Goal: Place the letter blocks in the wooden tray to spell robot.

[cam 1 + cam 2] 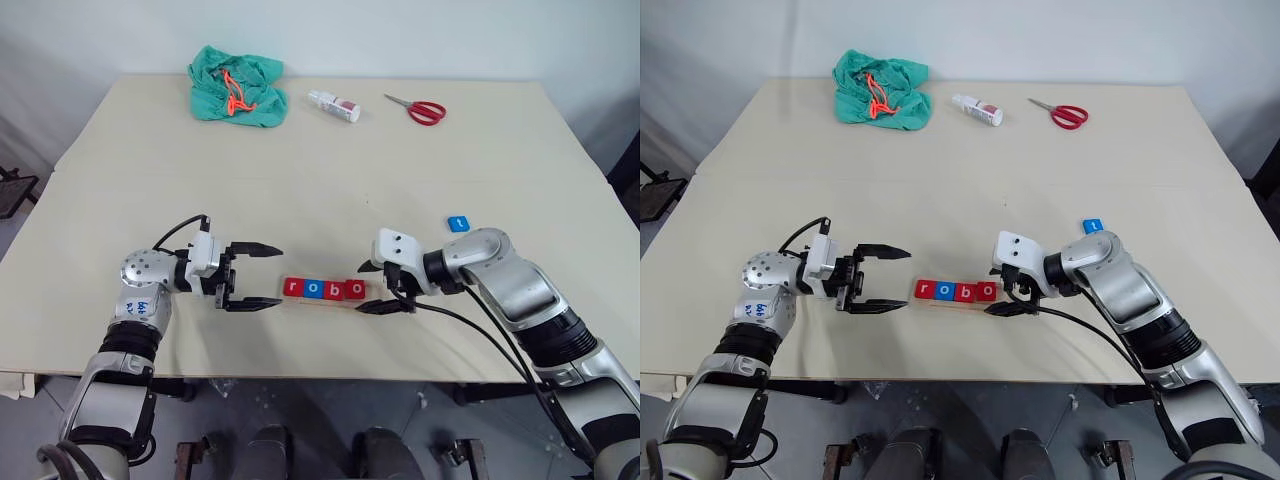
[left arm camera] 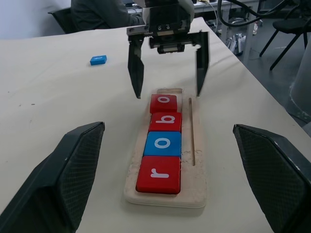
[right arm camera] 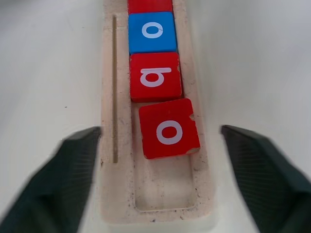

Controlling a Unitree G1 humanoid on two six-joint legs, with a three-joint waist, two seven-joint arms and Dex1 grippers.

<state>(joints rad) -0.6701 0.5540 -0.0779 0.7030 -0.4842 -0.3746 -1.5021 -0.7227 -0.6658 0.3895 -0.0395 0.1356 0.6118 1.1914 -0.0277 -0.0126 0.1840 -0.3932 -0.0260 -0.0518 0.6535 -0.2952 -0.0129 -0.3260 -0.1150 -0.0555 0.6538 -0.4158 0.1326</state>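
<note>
The wooden tray lies near the table's front edge between my two grippers. Four letter blocks sit in it reading r, o, b, o. The last red o is slightly skewed, and the slot past it is bare. A blue t block lies on the table beyond my right arm. My left gripper is open at the tray's r end. My right gripper is open at the other end, its fingers straddling the last o without touching it.
At the far side of the table lie a crumpled green cloth with an orange cord, a small white bottle and red scissors. The front table edge runs close below the tray.
</note>
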